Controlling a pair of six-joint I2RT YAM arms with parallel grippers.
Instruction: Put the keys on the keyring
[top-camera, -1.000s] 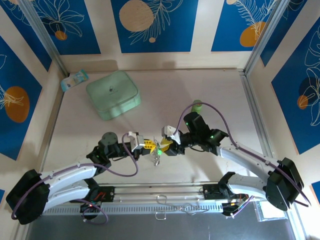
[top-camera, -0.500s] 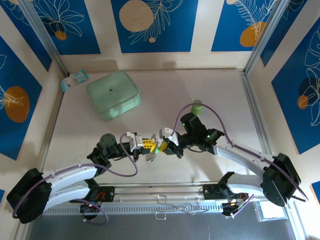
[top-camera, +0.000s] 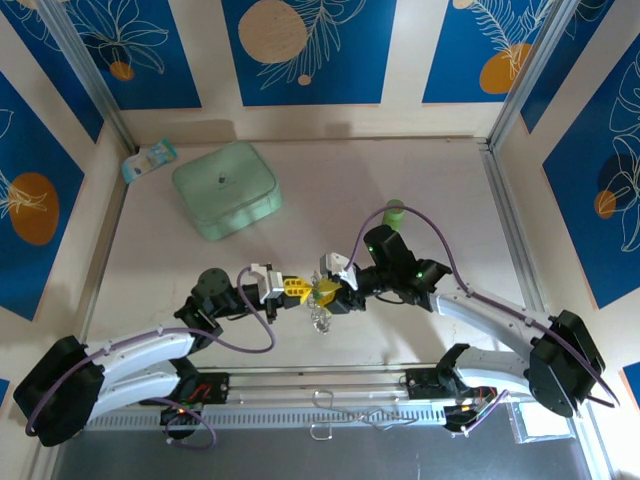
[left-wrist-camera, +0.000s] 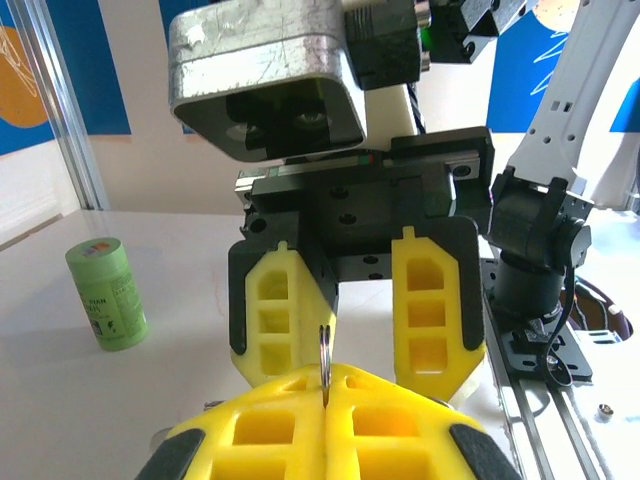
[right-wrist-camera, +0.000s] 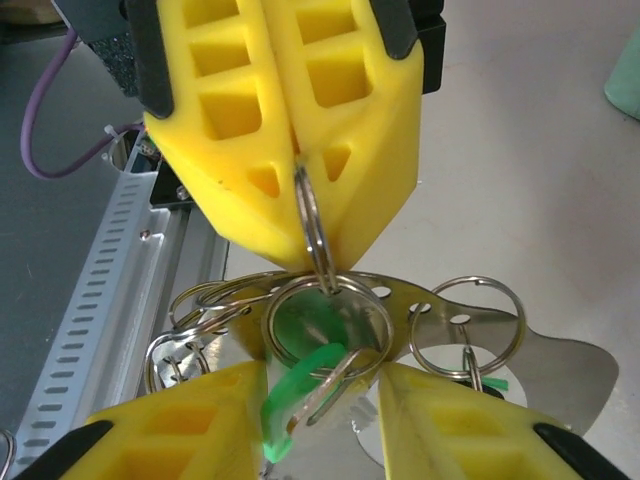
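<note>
– Yellow-fingered left end effector (right-wrist-camera: 296, 215) was clamped tight on one ring of the keyring (right-wrist-camera: 312, 240).
– And the right end effector (right-wrist-camera: 325, 400)?
– Open, a green key (right-wrist-camera: 298, 395) dangling between its fingers.

The silvery keyring (right-wrist-camera: 312, 232) hangs edge-on, a green key (right-wrist-camera: 300, 395) among its lower rings.

Green roll (top-camera: 395, 211) close behind rt arm (top-camera: 485, 305); box (top-camera: 226, 188) far.

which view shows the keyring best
Right wrist: the keyring is close up, its rings, metal tag and a green key hanging from the shut left gripper. Left wrist shows one ring edge-on; top external, a small glint.
</note>
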